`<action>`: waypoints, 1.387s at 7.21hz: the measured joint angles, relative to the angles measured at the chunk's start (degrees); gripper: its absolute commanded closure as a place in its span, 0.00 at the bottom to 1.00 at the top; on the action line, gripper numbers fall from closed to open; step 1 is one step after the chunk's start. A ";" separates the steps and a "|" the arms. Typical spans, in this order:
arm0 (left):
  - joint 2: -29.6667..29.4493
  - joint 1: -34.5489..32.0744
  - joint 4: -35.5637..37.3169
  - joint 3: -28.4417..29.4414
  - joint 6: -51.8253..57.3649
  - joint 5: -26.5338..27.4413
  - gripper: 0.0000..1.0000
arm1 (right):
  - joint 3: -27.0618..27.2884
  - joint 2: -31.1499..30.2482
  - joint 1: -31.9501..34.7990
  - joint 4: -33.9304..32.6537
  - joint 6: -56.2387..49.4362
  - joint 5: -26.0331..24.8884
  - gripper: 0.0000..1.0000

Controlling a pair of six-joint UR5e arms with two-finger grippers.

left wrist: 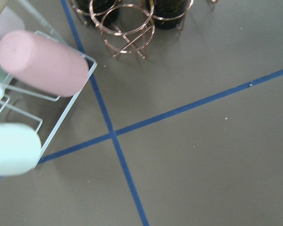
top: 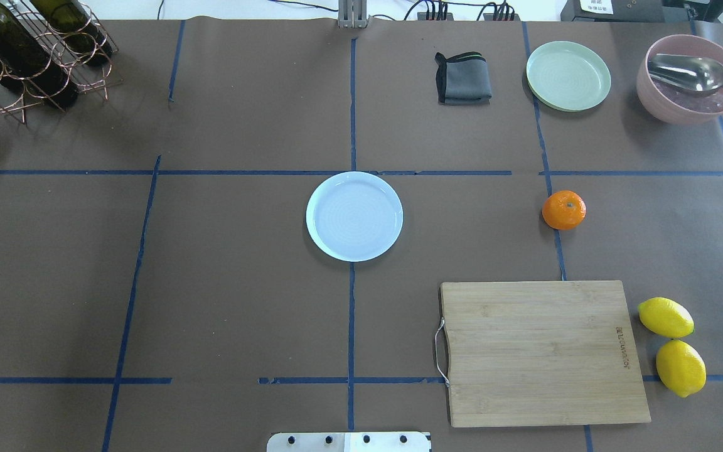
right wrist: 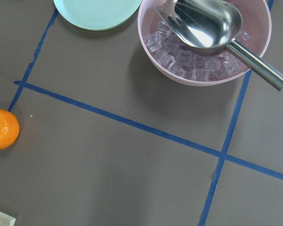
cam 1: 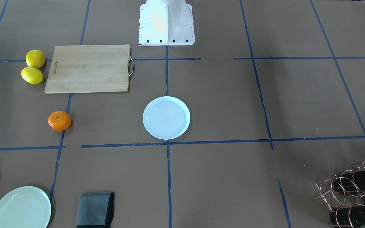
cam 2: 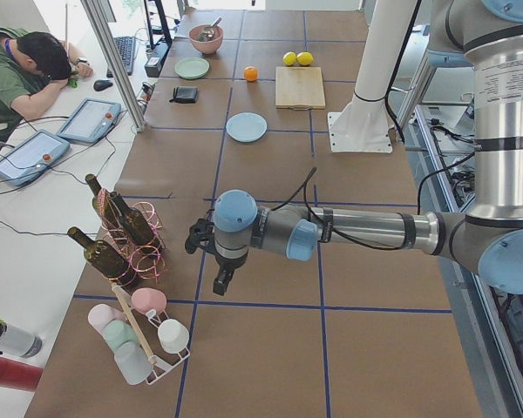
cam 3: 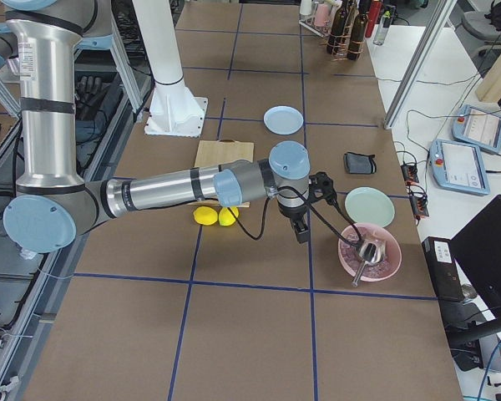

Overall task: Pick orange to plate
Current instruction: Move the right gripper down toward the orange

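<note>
At the desk's left end, the left claw hangs fingers-down above the brown surface, near the bottle rack. It touches none of the items. It appears only in the side view, so whether it is spread or pressed together cannot be told.

The right claw points down over the desk between the two lemons and the pink bowl, apart from both. It too shows in a side view only, and its spread cannot be told.

The orange sits on the robot's right side, on a blue tape line, between the cutting board and the green plate. Its stem dimple faces up and its flattened axis is vertical. The plate lies at desk centre, well apart from the orange.
</note>
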 measured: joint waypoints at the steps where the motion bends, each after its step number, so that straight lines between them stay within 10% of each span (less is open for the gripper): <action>1: 1.54 -0.56 2.33 0.08 0.18 -0.17 0.00 | -0.01 0.09 -0.44 -0.02 0.21 0.02 0.00; 5: 1.54 -0.79 6.32 0.07 -0.06 0.28 0.00 | -0.08 4.62 -12.07 4.70 15.89 -2.44 0.00; 10: 1.42 -0.77 6.12 -0.72 0.05 0.20 0.00 | -1.95 9.93 -34.91 16.73 44.39 -20.95 0.00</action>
